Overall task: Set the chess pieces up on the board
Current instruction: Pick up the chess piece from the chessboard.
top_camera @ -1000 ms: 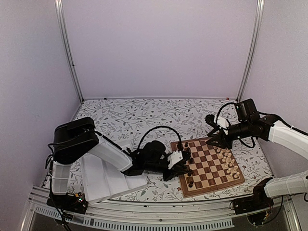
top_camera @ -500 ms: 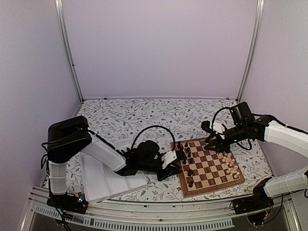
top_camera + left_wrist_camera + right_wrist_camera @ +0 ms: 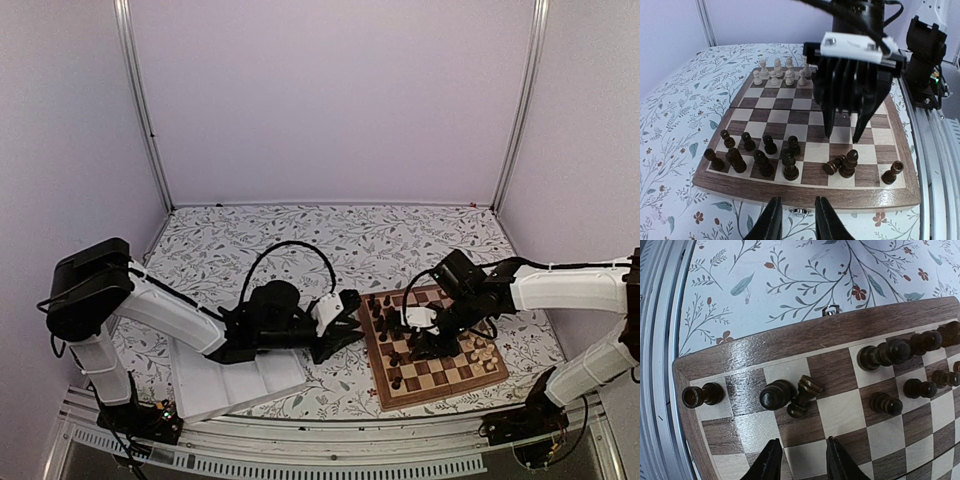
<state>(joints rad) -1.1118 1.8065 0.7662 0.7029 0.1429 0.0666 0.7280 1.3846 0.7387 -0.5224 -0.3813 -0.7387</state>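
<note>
The board (image 3: 452, 374) lies at the right front of the table. Dark chess pieces (image 3: 390, 322) stand along its left side and cream pieces (image 3: 482, 347) along its right side. My left gripper (image 3: 352, 328) is open and empty, just off the board's left edge; in the left wrist view (image 3: 796, 221) it faces the dark pieces (image 3: 765, 155). My right gripper (image 3: 422, 338) is open and empty, hovering over the board; the left wrist view shows it (image 3: 843, 137) too. In the right wrist view (image 3: 802, 456) it is near a toppled dark piece (image 3: 805, 392) leaning on an upright one (image 3: 776, 393).
A white ridged tray (image 3: 225, 372) lies on the floral tablecloth left of the board, under the left arm. A lone dark piece (image 3: 701, 395) stands near the board's corner. A metal rail (image 3: 300, 455) runs along the table's front edge.
My left gripper has drawn back leftward off the board. My right gripper has moved from the board's far corner left and forward, over the dark pieces' side.
</note>
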